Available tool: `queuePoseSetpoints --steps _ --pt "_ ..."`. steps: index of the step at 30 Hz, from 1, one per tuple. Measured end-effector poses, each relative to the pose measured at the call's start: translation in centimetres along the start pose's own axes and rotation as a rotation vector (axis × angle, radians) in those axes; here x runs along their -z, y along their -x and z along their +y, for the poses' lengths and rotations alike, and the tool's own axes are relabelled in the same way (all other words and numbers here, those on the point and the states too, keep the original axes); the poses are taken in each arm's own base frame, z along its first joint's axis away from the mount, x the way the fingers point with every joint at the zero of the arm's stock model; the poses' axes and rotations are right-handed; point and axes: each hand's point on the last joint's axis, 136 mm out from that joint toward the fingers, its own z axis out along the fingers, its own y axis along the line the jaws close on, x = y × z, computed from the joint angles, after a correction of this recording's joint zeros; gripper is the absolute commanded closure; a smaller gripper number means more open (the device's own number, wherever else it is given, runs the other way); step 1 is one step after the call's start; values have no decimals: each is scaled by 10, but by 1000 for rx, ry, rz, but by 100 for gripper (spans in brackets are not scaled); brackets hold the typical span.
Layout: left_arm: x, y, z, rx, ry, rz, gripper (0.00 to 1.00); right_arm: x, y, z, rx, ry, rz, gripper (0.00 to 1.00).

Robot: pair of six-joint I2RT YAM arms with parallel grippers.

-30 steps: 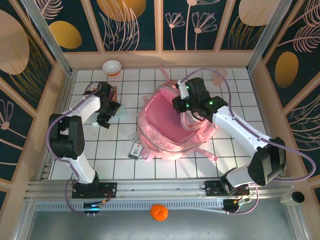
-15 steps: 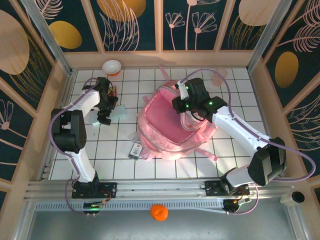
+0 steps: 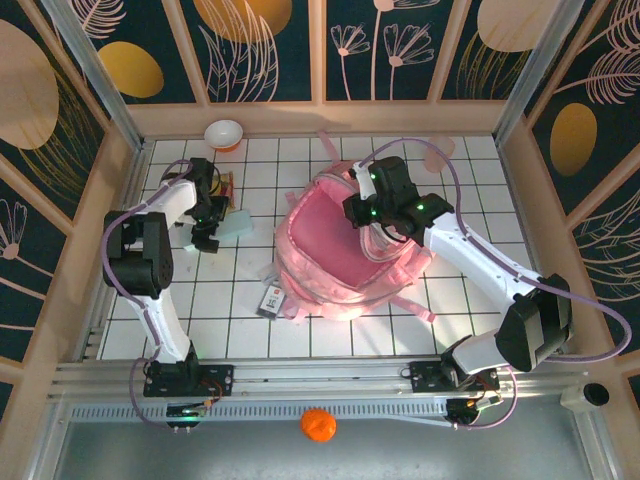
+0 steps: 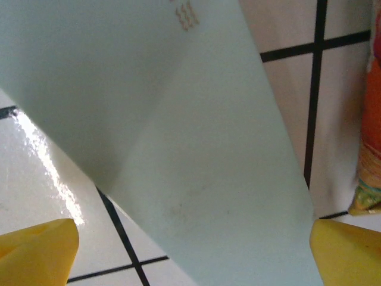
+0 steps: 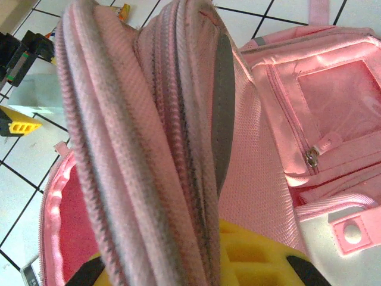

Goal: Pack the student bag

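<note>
Since 1 second ago the left arm (image 3: 165, 212) has been moved only slightly over the left part of the worktop (image 3: 230, 335). The left jaws have been spread wide over the same second. They are now released. 2 yellow fingertips (image 4: 37, 250) are seen on either side of a pale green pad (image 4: 178, 149), and nothing is gripped between them. A small mark of stacked wavy lines is printed near the pad's edge. An orange packet (image 4: 372, 119) lies just beside the pad.

The bag (image 3: 340, 255) and the right arm (image 3: 470, 255) have not been shifted. The bag lies in the middle of the worktop, with its main compartment opened and the pink lining turned upward. The right jaws are clenched on the bag's far rim, which is held lifted. In the right wrist view the folded rim with its zip teeth is pinched against a yellow finger (image 5: 250, 256). A front pocket with a metal zip pull (image 5: 309, 156) is seen beside it.

A small card (image 3: 272, 300) lies at the bag's near-left edge; its dark print is too small to be read. A white bowl (image 3: 224, 133) stands at the far-left corner and a pink cup (image 3: 437, 152) at the far right. An orange ball (image 3: 318, 424) rests beyond the rail, between the arms' bases.
</note>
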Motion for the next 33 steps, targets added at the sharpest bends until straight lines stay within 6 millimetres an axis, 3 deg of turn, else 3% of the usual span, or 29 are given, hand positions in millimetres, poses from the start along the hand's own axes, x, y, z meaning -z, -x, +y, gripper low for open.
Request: queuePoseSetpoints --steps 6,8,11,15,19,28,33 --pt "-6 3 -10 3 -19 -2 19 0 0 1 2 0 1 100" --pt "-7 4 -13 -1 -29 -4 20 0 -1 1 5 -3 1 100" --pt "-7 5 -14 -9 -32 -9 12 0 -1 2 6 -7 0 100" --pt "-7 7 -14 -7 -33 -19 10 0 -1 2 7 -8 1 100" --pt "-6 9 -14 -6 -33 -25 2 0 -1 2 7 -8 3 100" --pt "10 22 -12 43 -68 -37 1 -5 -6 2 8 -8 21 100" --pt "5 26 -3 62 -49 -32 2 -9 -8 3 11 -6 32 100"
